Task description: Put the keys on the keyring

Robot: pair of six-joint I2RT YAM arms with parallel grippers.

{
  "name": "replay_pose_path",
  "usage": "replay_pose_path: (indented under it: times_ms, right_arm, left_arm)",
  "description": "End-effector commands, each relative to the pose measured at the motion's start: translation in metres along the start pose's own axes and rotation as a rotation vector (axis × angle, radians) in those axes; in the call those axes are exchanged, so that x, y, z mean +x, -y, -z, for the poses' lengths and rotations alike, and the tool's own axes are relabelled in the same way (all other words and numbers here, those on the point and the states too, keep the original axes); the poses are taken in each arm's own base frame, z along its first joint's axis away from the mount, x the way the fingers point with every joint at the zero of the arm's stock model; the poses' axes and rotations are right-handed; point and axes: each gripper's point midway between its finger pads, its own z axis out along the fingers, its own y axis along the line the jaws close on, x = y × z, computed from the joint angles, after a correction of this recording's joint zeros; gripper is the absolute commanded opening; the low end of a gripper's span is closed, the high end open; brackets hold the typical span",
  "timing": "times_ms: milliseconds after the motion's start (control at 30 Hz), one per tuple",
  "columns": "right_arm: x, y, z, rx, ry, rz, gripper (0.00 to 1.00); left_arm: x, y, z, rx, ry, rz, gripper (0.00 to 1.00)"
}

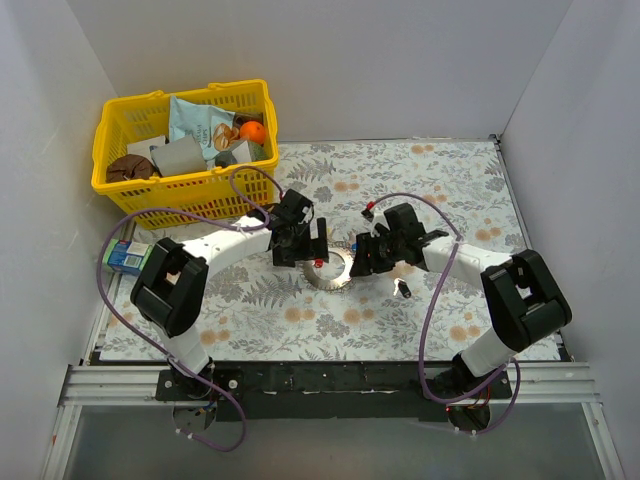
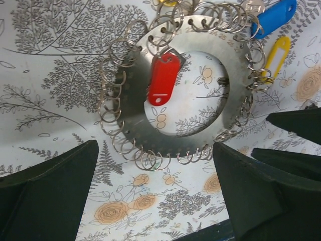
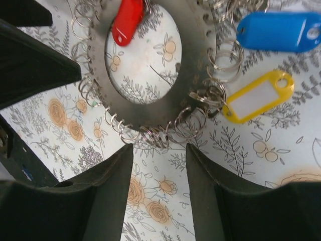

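The keyring lies flat on the floral mat, between my two grippers. In the left wrist view it is a toothed silver disc with a red key lying across its hole. A blue key and a yellow key lie at its far rim. The right wrist view shows the keyring with the red key, blue key and yellow key. My left gripper is open and empty at the ring's edge. My right gripper is open and empty just short of the small rings.
A small dark key lies on the mat to the right of the keyring. A yellow basket of groceries stands back left. A blue carton sits at the left mat edge.
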Motion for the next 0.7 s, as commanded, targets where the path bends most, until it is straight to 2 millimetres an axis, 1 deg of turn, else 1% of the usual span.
replay_pose_path:
  times_ms: [0,33,167,233,267,300,333,367,400,433,467,500,567,600,633,667]
  right_arm:
    - [-0.027,-0.007,0.004,0.015,0.035,0.066,0.55]
    - [-0.034,-0.008,0.005,0.022,0.046,0.082,0.55]
    - [-0.049,-0.01,0.007,0.031,0.063,0.098,0.56]
    - [-0.057,-0.015,0.006,0.026,0.076,0.112,0.56]
    - [-0.059,-0.016,0.005,0.024,0.073,0.119,0.56]
    - [-0.06,-0.02,0.003,0.018,0.069,0.126,0.56]
    - [-0.058,-0.021,-0.002,0.015,0.047,0.13,0.56]
    - [-0.063,-0.025,-0.003,0.014,0.044,0.148,0.57]
    - [-0.063,-0.028,-0.005,0.013,0.035,0.155,0.57]
    - [-0.058,-0.03,-0.011,0.015,0.015,0.164,0.57]
    - [-0.061,-0.034,-0.013,0.013,0.014,0.177,0.57]
    - [-0.06,-0.034,-0.017,0.015,0.002,0.178,0.57]
    - [-0.056,-0.041,-0.023,0.007,-0.024,0.188,0.57]
    - [-0.058,-0.042,-0.028,0.008,-0.033,0.195,0.57]
    - [-0.053,-0.045,-0.032,0.016,-0.061,0.202,0.57]
    - [-0.052,-0.047,-0.034,0.022,-0.069,0.207,0.57]
  left_arm:
    - [-0.008,-0.017,0.019,-0.046,0.057,0.005,0.98]
    - [-0.009,-0.019,0.02,-0.05,0.056,0.011,0.98]
    - [-0.018,-0.041,0.021,-0.07,0.054,0.06,0.98]
    - [-0.021,-0.043,0.022,-0.051,0.052,0.072,0.98]
    - [-0.025,-0.046,0.024,-0.043,0.057,0.081,0.98]
    - [-0.026,-0.045,0.024,-0.025,0.055,0.089,0.98]
    - [-0.028,-0.045,0.025,-0.016,0.056,0.095,0.98]
    - [-0.032,-0.047,0.025,-0.008,0.062,0.11,0.98]
    - [-0.031,-0.046,0.026,0.009,0.054,0.119,0.98]
    - [-0.032,-0.046,0.027,0.019,0.054,0.126,0.98]
    - [-0.037,-0.046,0.029,0.032,0.066,0.137,0.98]
    - [-0.038,-0.044,0.031,0.048,0.065,0.149,0.98]
    - [-0.043,-0.043,0.036,0.073,0.085,0.164,0.98]
    - [-0.044,-0.043,0.038,0.085,0.09,0.174,0.98]
    - [-0.045,-0.042,0.04,0.1,0.09,0.179,0.98]
    - [-0.045,-0.041,0.041,0.11,0.096,0.178,0.97]
